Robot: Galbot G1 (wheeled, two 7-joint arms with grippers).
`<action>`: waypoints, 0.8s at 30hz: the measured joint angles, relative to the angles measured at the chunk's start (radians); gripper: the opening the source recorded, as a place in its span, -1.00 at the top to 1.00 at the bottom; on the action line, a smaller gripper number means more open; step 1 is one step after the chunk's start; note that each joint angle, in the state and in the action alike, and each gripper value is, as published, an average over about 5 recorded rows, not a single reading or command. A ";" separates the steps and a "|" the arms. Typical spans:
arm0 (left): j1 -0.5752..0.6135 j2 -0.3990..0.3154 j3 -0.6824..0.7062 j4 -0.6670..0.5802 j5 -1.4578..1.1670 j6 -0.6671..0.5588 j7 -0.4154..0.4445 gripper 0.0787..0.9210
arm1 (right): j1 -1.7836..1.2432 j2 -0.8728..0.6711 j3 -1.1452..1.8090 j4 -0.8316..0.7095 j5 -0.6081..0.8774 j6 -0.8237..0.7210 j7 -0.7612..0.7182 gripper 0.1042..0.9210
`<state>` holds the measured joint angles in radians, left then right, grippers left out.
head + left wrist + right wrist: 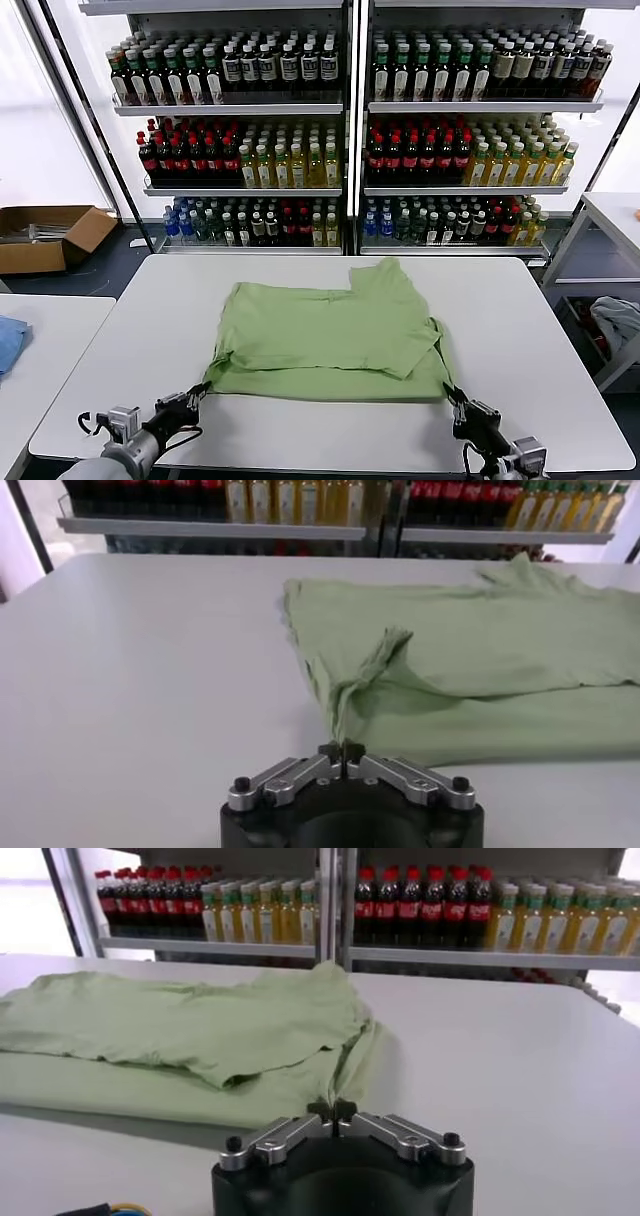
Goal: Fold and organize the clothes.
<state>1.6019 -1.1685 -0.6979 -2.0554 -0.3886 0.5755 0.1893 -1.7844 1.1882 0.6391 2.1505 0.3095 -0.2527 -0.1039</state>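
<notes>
We have the shirt [330, 335] mid-table [520, 330], partly folded (one sleeve still out) — left gripper [196, 397] and right gripper [455, 398] both clamped on its near corners; the lengthwise fold remains.

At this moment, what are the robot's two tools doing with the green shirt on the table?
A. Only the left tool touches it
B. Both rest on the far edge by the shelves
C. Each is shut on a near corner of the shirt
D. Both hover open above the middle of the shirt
C: the left tool and the right tool are each pinched shut on a near corner of the green shirt, as both wrist views show.
</notes>
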 measured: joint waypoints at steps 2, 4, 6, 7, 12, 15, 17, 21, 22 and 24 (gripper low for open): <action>0.048 -0.007 -0.018 -0.033 0.014 -0.003 -0.004 0.96 | -0.036 0.004 0.002 0.019 -0.010 0.004 0.003 0.97; 0.095 -0.016 -0.033 -0.066 0.031 -0.007 -0.009 0.96 | -0.067 0.007 0.004 0.036 -0.022 0.008 0.005 0.95; 0.140 -0.027 -0.043 -0.098 0.048 -0.012 -0.013 0.97 | -0.094 0.007 0.007 0.051 -0.031 0.011 0.005 0.86; 0.162 -0.034 -0.047 -0.114 0.058 -0.013 -0.014 0.97 | -0.106 0.007 0.008 0.059 -0.036 0.013 0.004 0.80; 0.249 -0.069 -0.065 -0.176 0.102 -0.010 -0.021 0.90 | -0.151 -0.003 0.018 0.090 -0.046 0.027 0.000 0.44; 0.277 -0.085 -0.082 -0.202 0.120 -0.006 -0.030 0.72 | -0.160 -0.010 0.028 0.105 -0.041 0.033 -0.003 0.23; 0.288 -0.092 -0.097 -0.222 0.126 -0.004 -0.036 0.58 | -0.159 -0.016 0.036 0.115 -0.030 0.035 -0.008 0.10; 0.292 -0.096 -0.135 -0.264 0.123 -0.002 -0.040 0.31 | -0.127 -0.035 0.051 0.123 0.015 0.033 -0.019 -0.20; 0.289 -0.094 -0.145 -0.273 0.117 -0.002 -0.041 0.23 | -0.112 -0.043 0.053 0.122 0.030 0.030 -0.022 -0.26; 0.279 -0.087 -0.161 -0.285 0.098 -0.001 -0.043 0.11 | -0.069 -0.063 0.052 0.113 0.064 0.019 -0.024 -0.41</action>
<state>1.8813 -1.2552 -0.8591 -2.3404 -0.2911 0.5745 0.1463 -1.8532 1.1253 0.6913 2.2637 0.3733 -0.2334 -0.1282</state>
